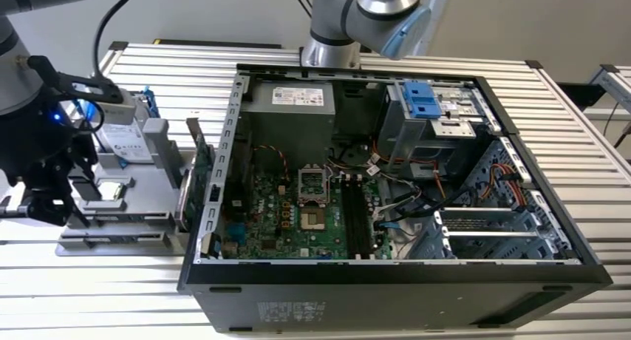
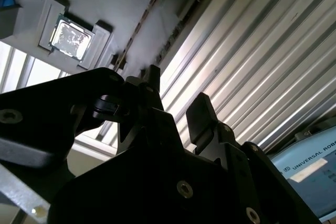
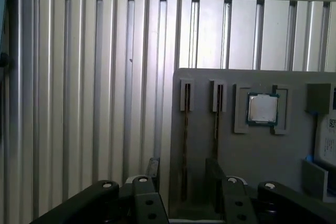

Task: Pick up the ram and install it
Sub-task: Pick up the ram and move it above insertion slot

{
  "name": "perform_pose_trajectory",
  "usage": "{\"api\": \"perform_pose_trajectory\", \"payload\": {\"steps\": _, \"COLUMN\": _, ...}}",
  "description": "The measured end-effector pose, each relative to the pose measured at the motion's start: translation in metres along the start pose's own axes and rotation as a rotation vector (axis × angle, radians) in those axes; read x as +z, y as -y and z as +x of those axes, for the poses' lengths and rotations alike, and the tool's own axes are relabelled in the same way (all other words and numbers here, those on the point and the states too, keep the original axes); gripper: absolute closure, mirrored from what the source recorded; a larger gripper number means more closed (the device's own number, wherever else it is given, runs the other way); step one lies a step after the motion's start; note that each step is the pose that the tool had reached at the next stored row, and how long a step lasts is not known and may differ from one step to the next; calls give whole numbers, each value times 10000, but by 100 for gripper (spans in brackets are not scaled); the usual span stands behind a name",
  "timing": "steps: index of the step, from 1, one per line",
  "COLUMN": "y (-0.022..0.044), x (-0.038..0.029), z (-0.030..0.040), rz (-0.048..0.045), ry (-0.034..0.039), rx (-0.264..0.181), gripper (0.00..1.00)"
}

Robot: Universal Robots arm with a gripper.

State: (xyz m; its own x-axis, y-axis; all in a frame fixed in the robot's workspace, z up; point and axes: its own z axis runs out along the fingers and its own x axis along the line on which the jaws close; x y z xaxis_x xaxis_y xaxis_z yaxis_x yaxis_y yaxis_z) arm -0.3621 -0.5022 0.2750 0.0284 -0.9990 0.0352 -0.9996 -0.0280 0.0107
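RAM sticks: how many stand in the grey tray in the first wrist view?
2. One ram stick stands in the grey tray slot farther from the processor, the other ram stick in the slot nearer it. The gripper covers part of the tray; more may be hidden.

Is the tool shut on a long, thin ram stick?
No: in the first wrist view the tool is open, and the thin ram stick stands slotted in the grey tray.

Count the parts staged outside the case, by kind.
ram, edge-on in slots: 2
CPU: 1
hard drive: 1
expansion card: 1
Total: 5
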Motion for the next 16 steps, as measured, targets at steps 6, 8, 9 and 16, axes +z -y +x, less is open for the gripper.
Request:
{"api": "perform_pose_trajectory", "payload": {"steps": 6, "y": 1, "x": 68, "z": -3, "rz": -1, "ry": 4, "rx": -1, "gripper": 0}}
{"api": "perform_pose_trajectory", "payload": {"steps": 8, "y": 1, "x": 90, "z": -4, "rz": -1, "ry": 4, "rx": -2, "gripper": 0}}
{"api": "perform_pose_trajectory", "payload": {"steps": 9, "y": 1, "x": 102, "z": -5, "rz": 0, "ry": 5, "rx": 0, "gripper": 0}}
{"api": "perform_pose_trajectory", "payload": {"steps": 16, "y": 2, "x": 204, "z": -10, "rz": 1, "ry": 5, "rx": -36, "gripper": 0}}
